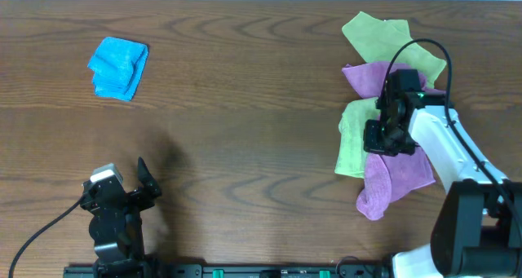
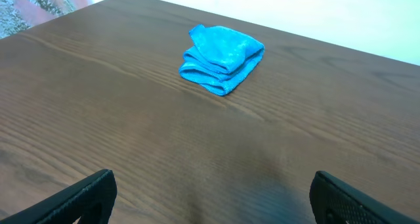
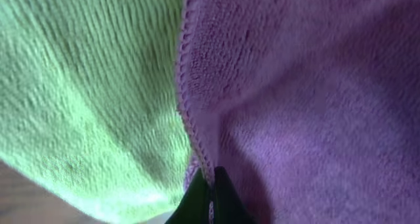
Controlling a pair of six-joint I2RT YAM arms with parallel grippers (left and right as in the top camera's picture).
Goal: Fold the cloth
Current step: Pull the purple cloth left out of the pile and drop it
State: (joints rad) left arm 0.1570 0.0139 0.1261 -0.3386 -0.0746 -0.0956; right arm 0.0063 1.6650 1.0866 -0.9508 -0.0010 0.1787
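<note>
A purple cloth (image 1: 397,178) lies crumpled at the right of the table, mixed with a green cloth (image 1: 354,135). My right gripper (image 1: 383,131) is down on this pile and is shut on the purple cloth's stitched edge (image 3: 197,135), with the green cloth (image 3: 85,86) right beside it. A folded blue cloth (image 1: 119,67) sits at the far left and shows in the left wrist view (image 2: 222,56). My left gripper (image 2: 210,198) is open and empty near the front left edge (image 1: 122,198), well short of the blue cloth.
The wooden table (image 1: 245,107) spans the view. A black cable (image 1: 416,50) loops over the pile at the right arm. The right arm's base (image 1: 477,221) stands at the front right.
</note>
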